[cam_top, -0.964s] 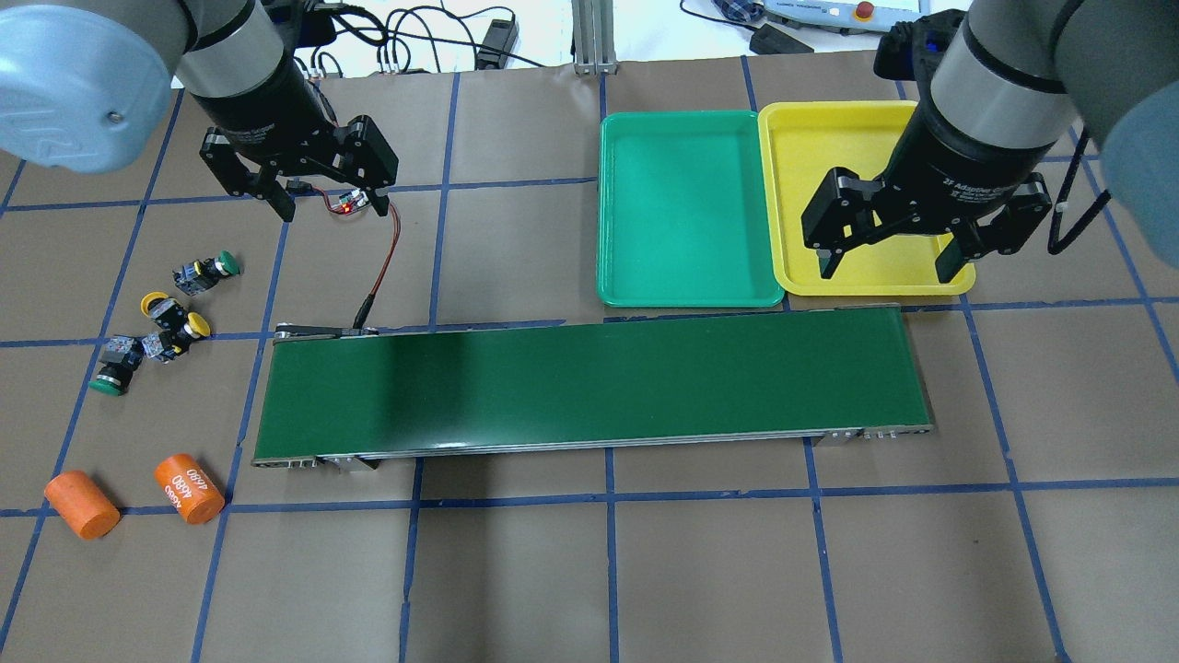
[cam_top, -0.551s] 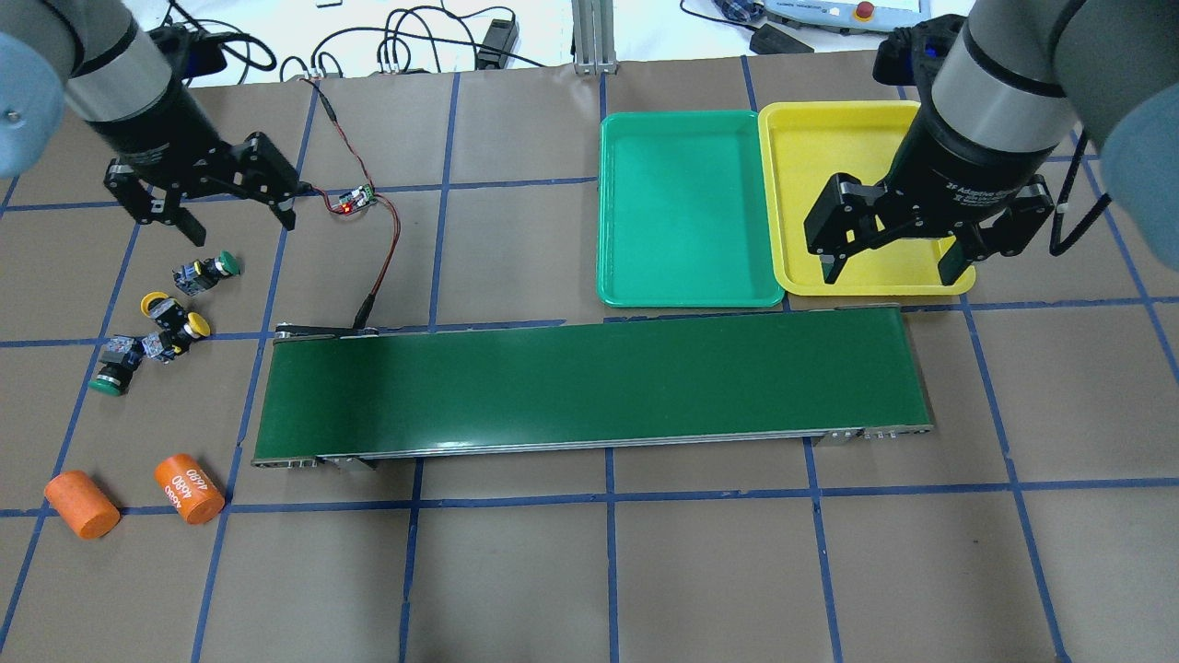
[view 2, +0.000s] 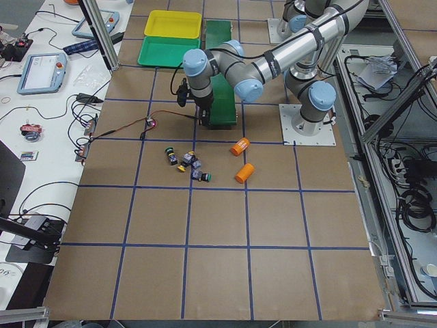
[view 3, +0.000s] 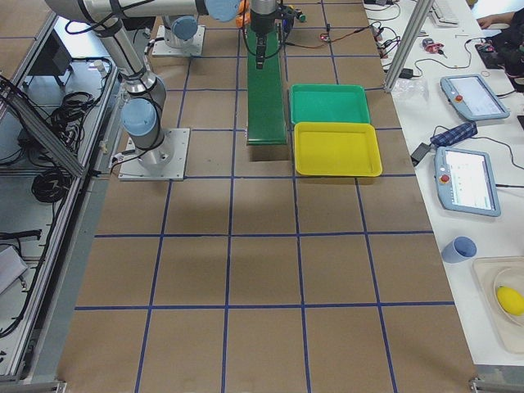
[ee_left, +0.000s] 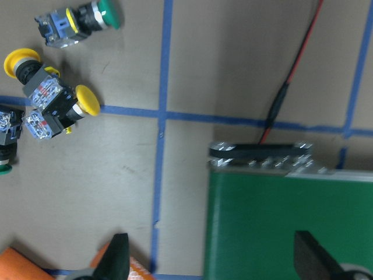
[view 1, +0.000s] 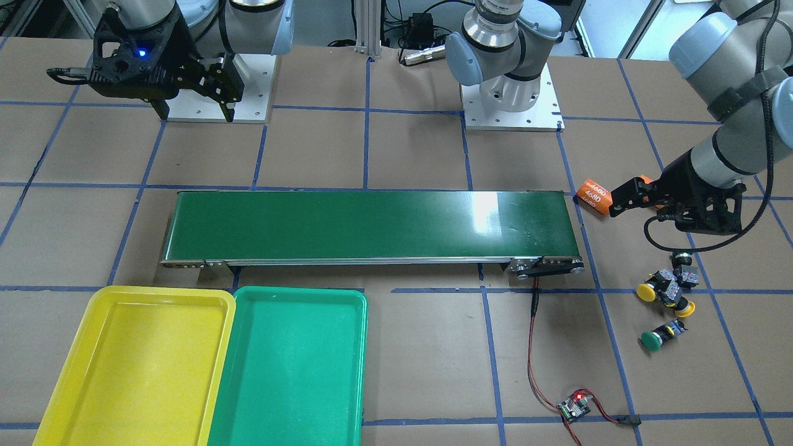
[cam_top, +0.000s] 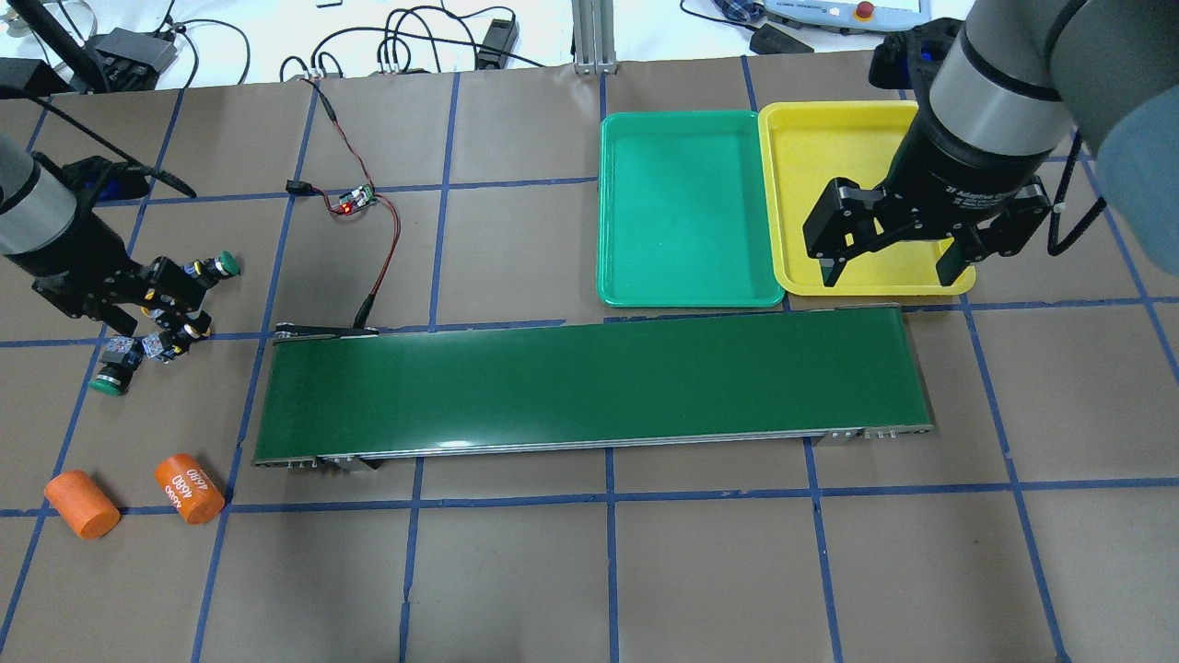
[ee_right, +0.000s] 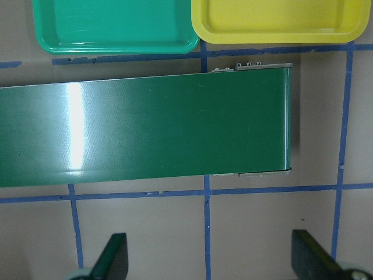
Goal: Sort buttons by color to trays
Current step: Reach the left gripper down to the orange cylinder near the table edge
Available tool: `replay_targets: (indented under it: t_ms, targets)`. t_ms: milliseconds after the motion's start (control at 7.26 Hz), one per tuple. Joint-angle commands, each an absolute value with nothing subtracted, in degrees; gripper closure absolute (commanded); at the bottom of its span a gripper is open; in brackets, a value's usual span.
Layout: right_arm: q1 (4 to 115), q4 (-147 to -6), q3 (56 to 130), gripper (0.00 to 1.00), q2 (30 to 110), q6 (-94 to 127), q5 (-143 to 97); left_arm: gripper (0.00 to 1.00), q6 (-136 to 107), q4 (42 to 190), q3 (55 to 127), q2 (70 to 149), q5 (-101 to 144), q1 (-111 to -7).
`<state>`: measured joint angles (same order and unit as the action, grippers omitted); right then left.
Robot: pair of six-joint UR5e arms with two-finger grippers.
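Observation:
Four buttons lie close together at the table's left: a green-capped one (cam_top: 219, 267), a yellow-capped one (cam_top: 192, 325), a green-capped one (cam_top: 110, 378) and a second yellow one (view 1: 646, 292), which my left gripper hides in the overhead view. All four show in the left wrist view (ee_left: 78, 20). My left gripper (cam_top: 147, 302) hangs open and empty above the belt's left end, beside this cluster. The green tray (cam_top: 682, 203) and the yellow tray (cam_top: 829, 138) stand side by side at the back right, both empty. My right gripper (cam_top: 889, 267) is open and empty high over the belt's right part.
A long dark-green conveyor belt (cam_top: 589, 387) crosses the middle. Two orange cylinders (cam_top: 83, 505), one printed "4680" (cam_top: 189, 488), lie at the front left. A small circuit board (cam_top: 355, 200) with a red wire runs to the belt's left end.
My left arm has swung left and toward the front, from beside the circuit board to over the belt's left end, beside the button cluster, still open. My right gripper has barely moved.

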<state>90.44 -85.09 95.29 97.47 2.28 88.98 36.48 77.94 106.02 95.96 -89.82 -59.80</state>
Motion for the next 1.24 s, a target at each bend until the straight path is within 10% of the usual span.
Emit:
replay_targets:
  t_ms: [0, 1102]
  targets:
    - [90.27, -85.34, 95.19, 0.00, 97.47, 2.20, 88.95, 0.00, 52.85, 77.52, 112.38, 94.66, -95.05, -55.81]
    - [90.53, -85.16, 95.45, 0.00, 97.29, 2.20, 88.77, 0.00, 77.61, 53.61, 132.89, 92.11, -98.09, -51.15]
